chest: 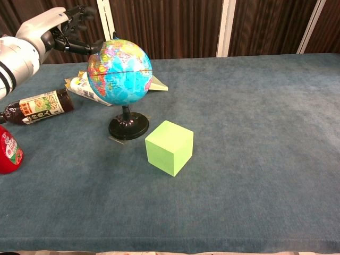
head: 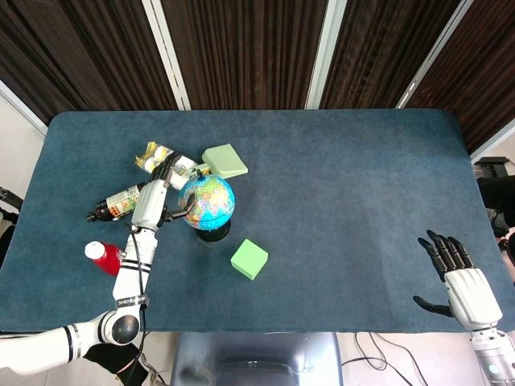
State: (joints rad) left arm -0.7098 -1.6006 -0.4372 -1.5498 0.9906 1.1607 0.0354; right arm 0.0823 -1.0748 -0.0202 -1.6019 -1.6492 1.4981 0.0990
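Left hand [chest: 58,33], fingers spread, holds nothing, beside globe [chest: 119,73] at its 10 o'clock. Globe upright, axis vertical. Open table [head: 354,185] toward 3 o'clock. Right hand [head: 460,283] spread, empty.

The left part of the table [head: 338,177] is crowded. The globe [head: 207,203] stands upright on its base, with the left hand [head: 153,201] just beside it at its nine o'clock, fingers spread. A green cube [head: 249,258] is set near the globe at five o'clock, and a flat green block [head: 224,161] at twelve. At ten o'clock a snack packet [head: 163,157] is laid, at nine a dark bottle [head: 119,202] on its side, at eight a red bottle [head: 105,257]. From three o'clock the globe is unobstructed: bare cloth is seen across to the right hand [head: 460,283], held open at the near right edge.
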